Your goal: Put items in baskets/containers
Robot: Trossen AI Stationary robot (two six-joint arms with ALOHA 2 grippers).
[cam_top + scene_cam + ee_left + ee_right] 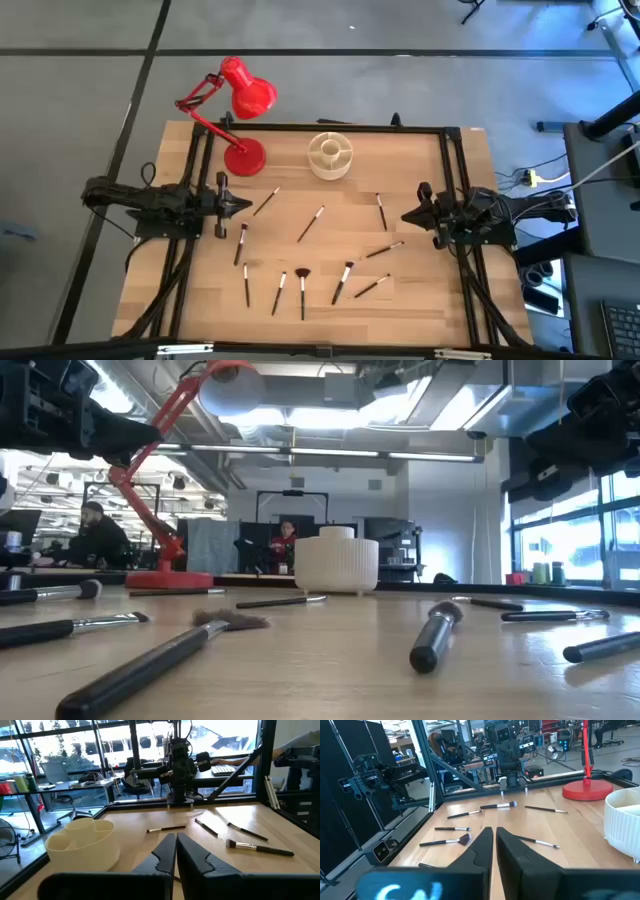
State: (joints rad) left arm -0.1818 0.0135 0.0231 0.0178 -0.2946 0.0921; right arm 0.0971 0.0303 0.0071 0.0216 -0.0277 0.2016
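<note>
The cream cup stood upright near the far edge of the wooden worktop, about midway across it, with inner dividers showing from above. No brush could be seen inside it. Just beside it, toward the left arm's side, sat the round base of a red desk lamp, its shade tilted out past the worktop's far edge.

About 10 thin makeup brushes lay flat and scattered on the worktop in front of the cup, all apart from it. 1 brush lay angled nearest the lamp base, another lay near the middle, and a third lay toward the right arm's side. Farther toward the near edge, a brush with a fanned tuft lay between 2 slimmer ones and. In the low view the fanned brush lay closest to the camera, with the cup well behind it.

The left claw hung at the left edge of the worktop, its fingers pressed together and holding nothing. The right claw hung at the right edge, pointing inward; its fingers stood narrow, nearly touching, with nothing between them. Both were well apart from the cup and touched no brush.

Beyond the worktop, people sat at desks in the room.
</note>
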